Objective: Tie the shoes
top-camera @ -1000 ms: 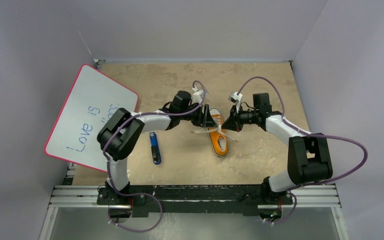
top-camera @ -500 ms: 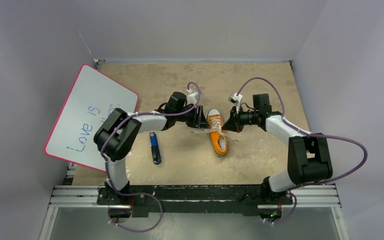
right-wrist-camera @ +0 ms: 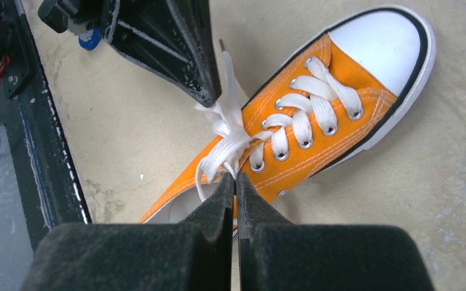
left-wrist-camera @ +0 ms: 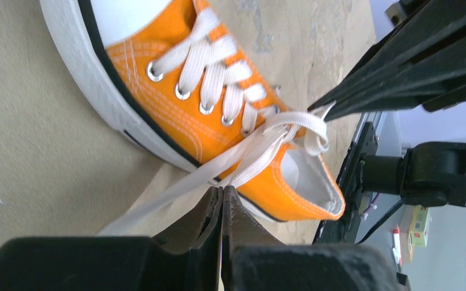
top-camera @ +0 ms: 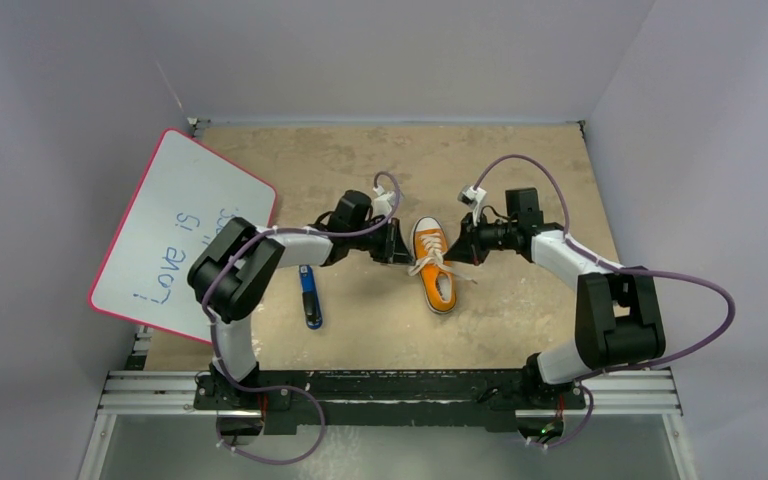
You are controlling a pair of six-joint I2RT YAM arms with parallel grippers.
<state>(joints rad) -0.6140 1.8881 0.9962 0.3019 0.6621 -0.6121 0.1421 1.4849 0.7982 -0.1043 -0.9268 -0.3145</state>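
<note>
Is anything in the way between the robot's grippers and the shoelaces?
No, nothing visible. The left gripper and the right gripper are each shut on the laces of the orange sneaker.

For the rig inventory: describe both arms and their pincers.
The left arm and right arm have white links and bulky black joints, with a purple cable looping along each. The left pincer and right pincer are black and taper to thin tips.
</note>
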